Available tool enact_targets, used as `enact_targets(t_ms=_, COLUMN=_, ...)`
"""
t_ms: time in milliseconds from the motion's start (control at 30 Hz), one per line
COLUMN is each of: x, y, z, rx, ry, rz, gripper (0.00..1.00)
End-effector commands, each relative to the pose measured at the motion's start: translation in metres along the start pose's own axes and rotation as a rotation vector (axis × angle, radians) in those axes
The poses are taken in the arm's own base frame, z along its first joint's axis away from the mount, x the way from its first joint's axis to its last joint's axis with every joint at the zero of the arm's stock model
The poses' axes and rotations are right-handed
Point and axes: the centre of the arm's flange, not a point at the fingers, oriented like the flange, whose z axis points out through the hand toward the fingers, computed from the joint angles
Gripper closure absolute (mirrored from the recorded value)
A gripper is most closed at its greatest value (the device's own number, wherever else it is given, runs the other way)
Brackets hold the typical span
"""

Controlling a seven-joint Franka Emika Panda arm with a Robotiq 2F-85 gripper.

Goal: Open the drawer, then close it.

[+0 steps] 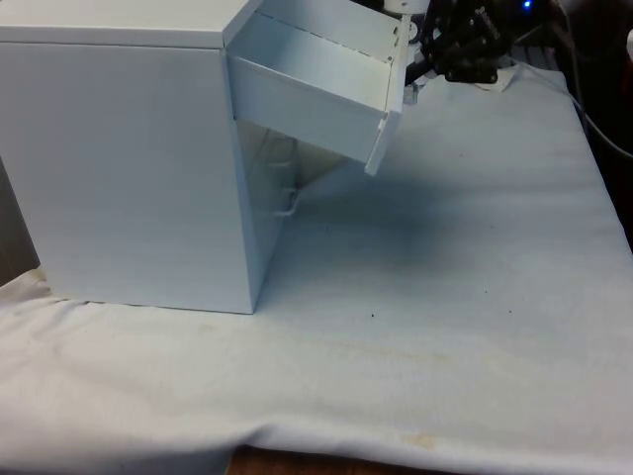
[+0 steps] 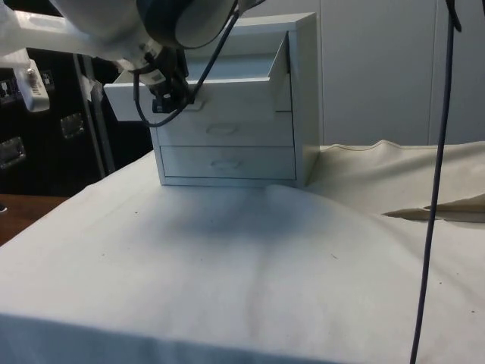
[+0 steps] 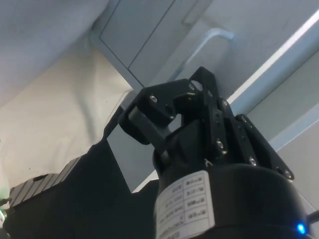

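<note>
A white chest of drawers [image 1: 129, 168] stands at the front view's left. Its top drawer [image 1: 307, 84] is pulled far out and sags downward at its front panel. In the side view the top drawer [image 2: 220, 80] juts out over the cloth from the chest [image 2: 303, 98]. My black gripper [image 1: 420, 71] is at the outer face of that panel, shut near the top drawer's handle. In the side view the gripper [image 2: 168, 97] hangs in front of the panel's edge. From the wrist, the gripper [image 3: 172, 107] points at the drawer fronts, with a lower drawer's handle [image 3: 212, 40] beyond it.
The middle drawer [image 2: 221, 129] and bottom drawer [image 2: 226, 161] are closed. White cloth [image 1: 445, 277] covers the table in front of the chest. A dark cable [image 2: 436, 189] hangs down in the side view, and the cloth is rumpled [image 2: 424, 205] beside the chest.
</note>
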Motion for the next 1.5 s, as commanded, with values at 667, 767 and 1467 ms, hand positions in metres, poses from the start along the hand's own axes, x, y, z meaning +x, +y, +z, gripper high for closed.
enact_targets(t_ms=667, x=0.008, y=0.044, z=0.012, rx=-0.044, ry=0.002, rz=0.002, gripper=1.00)
enact_targets(t_ms=767, x=0.009, y=0.051, z=0.016, rx=-0.048, ry=-0.003, rz=0.004, gripper=1.00)
enact_targets(t_ms=1467, x=0.015, y=0.088, z=0.036, rx=-0.065, ry=-0.032, rz=0.025, gripper=1.00)
